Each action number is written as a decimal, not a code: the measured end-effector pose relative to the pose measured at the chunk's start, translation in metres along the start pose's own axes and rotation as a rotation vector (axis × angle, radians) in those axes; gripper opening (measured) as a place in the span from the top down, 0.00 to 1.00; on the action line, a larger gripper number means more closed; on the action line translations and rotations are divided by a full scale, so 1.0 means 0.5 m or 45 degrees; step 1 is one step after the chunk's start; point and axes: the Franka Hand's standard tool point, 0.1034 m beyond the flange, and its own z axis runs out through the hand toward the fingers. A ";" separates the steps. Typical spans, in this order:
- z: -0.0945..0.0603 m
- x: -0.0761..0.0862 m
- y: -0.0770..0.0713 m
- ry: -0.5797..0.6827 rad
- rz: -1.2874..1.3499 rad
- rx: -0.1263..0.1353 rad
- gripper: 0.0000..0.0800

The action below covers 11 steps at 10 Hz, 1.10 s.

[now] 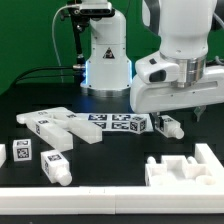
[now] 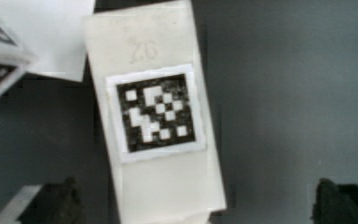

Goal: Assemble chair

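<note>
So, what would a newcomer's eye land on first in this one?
The big white gripper at the exterior view's right, hanging open low over the black table. The wrist view shows a long white chair part with a black-and-white tag lying between the spread fingers, apart from both. Other chair parts lie scattered at the exterior view's left.

You look across a matte black tabletop to a plain green backdrop wall; thin black cables loop before it, and a pale strip edges the table's near side.
</note>
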 end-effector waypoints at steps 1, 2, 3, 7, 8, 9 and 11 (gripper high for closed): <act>0.016 -0.002 0.009 -0.011 -0.108 0.005 0.19; 0.020 -0.002 0.014 -0.015 -0.124 0.007 0.19; 0.019 -0.002 0.013 -0.014 -0.117 0.007 0.24; 0.019 0.002 0.005 -0.015 -0.095 0.004 0.65; 0.010 0.018 -0.024 -0.002 -0.095 -0.008 0.65; -0.005 0.038 -0.045 0.009 -0.160 -0.018 0.65; -0.019 0.057 -0.007 0.048 -0.373 -0.004 0.65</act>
